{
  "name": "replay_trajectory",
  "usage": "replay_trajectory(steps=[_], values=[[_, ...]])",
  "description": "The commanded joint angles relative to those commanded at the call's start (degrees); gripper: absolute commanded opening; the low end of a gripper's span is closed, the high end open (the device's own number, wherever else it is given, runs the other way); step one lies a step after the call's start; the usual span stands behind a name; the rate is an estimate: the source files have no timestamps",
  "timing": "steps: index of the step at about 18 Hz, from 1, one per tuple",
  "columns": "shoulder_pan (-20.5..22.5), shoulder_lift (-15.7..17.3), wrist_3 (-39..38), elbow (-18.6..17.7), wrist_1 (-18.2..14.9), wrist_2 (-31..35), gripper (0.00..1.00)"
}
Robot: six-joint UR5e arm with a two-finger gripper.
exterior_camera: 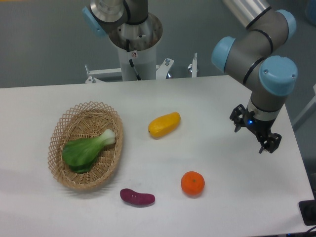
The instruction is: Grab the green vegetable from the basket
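The green vegetable has broad green leaves and a pale stem. It lies inside the tan wicker basket at the left of the table, with the stem pointing up and to the right. My gripper hangs from the arm over the right side of the table, far from the basket. It points down, its jaws are spread apart, and it holds nothing.
A yellow oblong fruit lies mid-table to the right of the basket. An orange and a purple eggplant-like piece lie near the front. The arm's base column stands behind the table. The table's right edge is close to the gripper.
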Motion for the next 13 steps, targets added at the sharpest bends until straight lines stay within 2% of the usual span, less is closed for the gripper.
replay_trajectory(steps=[13], values=[[-0.5, 0.1, -0.4, -0.3, 0.0, -0.3, 1.0]])
